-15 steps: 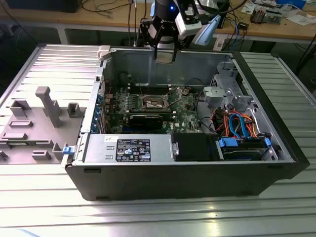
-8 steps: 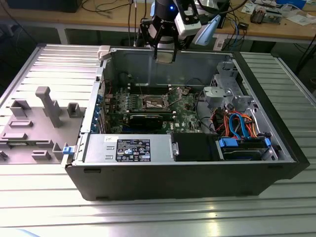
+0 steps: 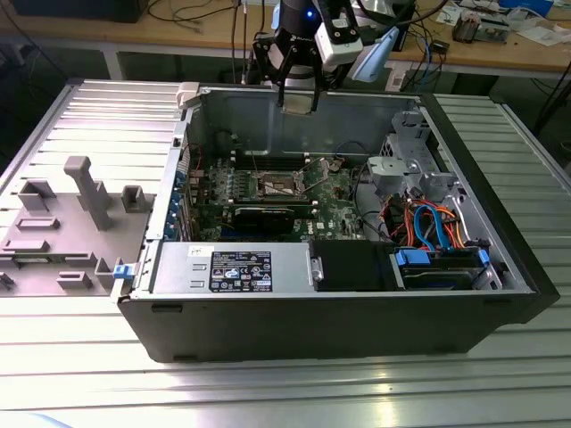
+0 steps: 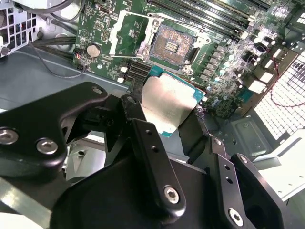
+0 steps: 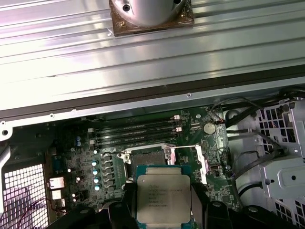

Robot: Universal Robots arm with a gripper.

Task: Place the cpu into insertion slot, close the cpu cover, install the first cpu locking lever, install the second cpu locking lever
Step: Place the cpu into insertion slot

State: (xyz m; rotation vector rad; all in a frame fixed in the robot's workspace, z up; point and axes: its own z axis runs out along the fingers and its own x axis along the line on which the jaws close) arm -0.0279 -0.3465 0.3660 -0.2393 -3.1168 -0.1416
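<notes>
My gripper (image 3: pixel 299 98) hangs above the back wall of the open computer case, shut on the cpu (image 3: pixel 300 101). In both wrist views the cpu (image 4: pixel 169 105) (image 5: pixel 163 193) is a flat square chip with a silver top, pinched at two opposite edges by black fingers (image 4: pixel 138 129). It is held in the air, apart from the board. The insertion slot (image 4: pixel 170 45) (image 5: pixel 147 157) (image 3: pixel 279 185) on the green motherboard lies bare, its dark centre exposed. The cpu cover (image 4: pixel 125 31) (image 5: pixel 189 164) is swung open beside the slot.
The case's metal walls (image 3: pixel 268 116) ring the motherboard. A black graphics card (image 3: pixel 268 214) lies in front of the slot, with memory slots (image 5: pixel 138 129) behind it. A drive cage with orange and blue cables (image 3: pixel 428 223) fills the exterior view's right. Grey fixtures (image 3: pixel 80 187) stand on the table at its left.
</notes>
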